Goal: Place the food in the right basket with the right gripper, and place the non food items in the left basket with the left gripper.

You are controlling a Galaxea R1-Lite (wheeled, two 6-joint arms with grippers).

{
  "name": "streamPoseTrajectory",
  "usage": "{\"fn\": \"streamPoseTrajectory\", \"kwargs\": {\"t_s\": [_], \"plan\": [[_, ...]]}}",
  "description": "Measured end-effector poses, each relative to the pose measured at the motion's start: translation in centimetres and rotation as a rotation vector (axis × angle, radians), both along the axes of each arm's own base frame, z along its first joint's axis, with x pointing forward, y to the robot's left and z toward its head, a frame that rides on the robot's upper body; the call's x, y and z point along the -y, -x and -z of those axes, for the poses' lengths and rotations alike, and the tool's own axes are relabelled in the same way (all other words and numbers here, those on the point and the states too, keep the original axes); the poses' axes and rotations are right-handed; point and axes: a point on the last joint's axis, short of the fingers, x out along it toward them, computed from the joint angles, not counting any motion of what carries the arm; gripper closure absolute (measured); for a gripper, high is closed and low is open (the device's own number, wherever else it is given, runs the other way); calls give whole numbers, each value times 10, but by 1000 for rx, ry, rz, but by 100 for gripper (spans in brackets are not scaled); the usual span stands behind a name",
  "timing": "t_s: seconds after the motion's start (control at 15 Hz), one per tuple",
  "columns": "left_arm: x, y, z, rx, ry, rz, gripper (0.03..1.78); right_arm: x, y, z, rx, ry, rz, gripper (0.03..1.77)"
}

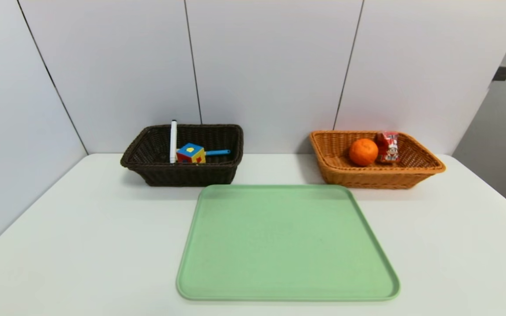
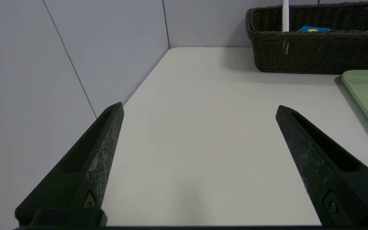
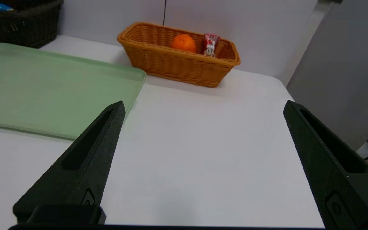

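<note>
The red drink carton (image 1: 389,147) carries a printed cartoon face; no lettering on it can be read.

Left gripper (image 2: 199,107): fingers wide apart, nothing held. It is positioned above the white table (image 2: 203,143), outside the head view. Ahead of it and toward the robot's right stands the dark brown basket (image 1: 187,174). Contents: a white marker (image 1: 173,142) with a black tip, leaning upright and projecting above the rim; a multicoloured cube (image 1: 191,153) with shape marks; and a blue handle (image 1: 218,152) beside the cube.

Right gripper (image 3: 204,101): fingers wide apart, nothing held. It is positioned above the table, outside the head view. Ahead of it stands the orange-tan basket (image 1: 378,177). Contents: a round orange fruit (image 1: 363,152) and, just beside it, the carton.

The green tray (image 1: 283,241) lies flat between the two grippers' sides of the table, nearer the robot than both baskets.
</note>
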Motion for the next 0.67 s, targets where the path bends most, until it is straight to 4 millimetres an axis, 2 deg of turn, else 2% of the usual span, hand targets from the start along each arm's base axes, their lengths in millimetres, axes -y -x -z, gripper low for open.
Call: {"fn": "streamPoseTrajectory", "kwargs": {"t_s": [0.27, 0.67], "plan": [[1, 5, 7, 42, -1, 30, 12, 0, -7, 8, 39, 38, 3, 9], [3, 0, 21, 53, -7, 114, 12, 0, -24, 40, -10, 32, 1, 9]]}}
